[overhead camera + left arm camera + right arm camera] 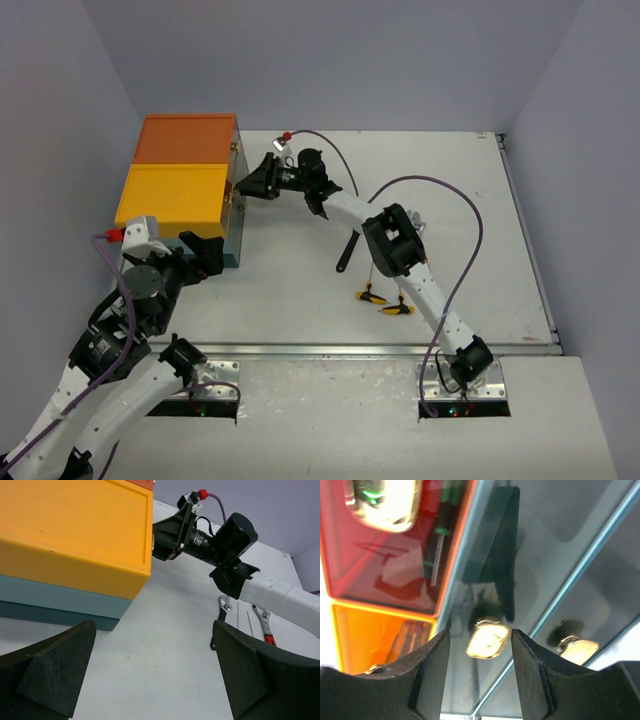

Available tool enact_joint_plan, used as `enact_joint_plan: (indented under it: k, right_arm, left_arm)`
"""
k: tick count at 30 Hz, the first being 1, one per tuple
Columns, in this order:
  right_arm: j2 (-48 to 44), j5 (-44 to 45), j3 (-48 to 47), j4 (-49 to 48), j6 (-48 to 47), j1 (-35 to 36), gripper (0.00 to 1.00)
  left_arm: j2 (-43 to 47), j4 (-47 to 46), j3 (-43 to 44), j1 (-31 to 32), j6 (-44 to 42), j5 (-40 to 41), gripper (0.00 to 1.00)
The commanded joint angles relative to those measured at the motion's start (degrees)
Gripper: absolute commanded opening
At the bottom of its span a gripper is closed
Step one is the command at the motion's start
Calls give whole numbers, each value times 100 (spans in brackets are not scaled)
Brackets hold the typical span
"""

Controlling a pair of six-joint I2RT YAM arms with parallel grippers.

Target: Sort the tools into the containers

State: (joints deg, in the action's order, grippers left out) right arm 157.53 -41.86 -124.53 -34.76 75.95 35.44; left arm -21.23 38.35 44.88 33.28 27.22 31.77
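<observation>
While right gripper (480, 652) straddles brass latch (488, 639), slim gaps either side.

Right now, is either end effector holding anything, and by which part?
Nothing is held. The left end effector is open and empty; the right end effector straddles a brass latch, not yet closed on it.

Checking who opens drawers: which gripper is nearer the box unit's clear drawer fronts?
Right. The right gripper faces the clear drawers closely, jaws open either side of a brass latch. The left gripper, open, sits at the teal box unit's near end, off the drawer face.
</observation>
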Motion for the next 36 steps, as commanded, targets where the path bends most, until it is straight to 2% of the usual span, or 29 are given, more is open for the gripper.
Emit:
enact_joint_plan:
  k: [1,5,9,14,21,25,31,36]
  right_arm:
    - [155,95,-366,-210,191,99,49]
    - [128,108,-276,-277,140,156,34]
    - [-179,116,354,-736,202,105,21]
    - [-914,41,1817,-1108,-99,-124,20]
    - [-1924,-352,3305,-1270,-523,-601,20]
    - [-2284,-507,4037,-1282,-783,-874,27]
    - [-2341,-624,4186,-1276,-766,-1094,32]
    - [-2623,-664,4421,-1170,-866,-1138,72]
  left_arm:
    - [80,-266,-32,-23,-59,-13,100]
    - [98,-266,-32,-23,-59,-26,100]
    - [127,-258,-32,-31,-59,-13,100]
    - [164,-266,-41,-31,-59,-30,100]
    - [172,-280,-45,-20,-73,-44,100]
    - [152,-284,-44,-26,-77,-57,100]
    - [137,-284,-44,-23,-74,-54,100]
    - [128,-291,-50,-23,-77,-57,100]
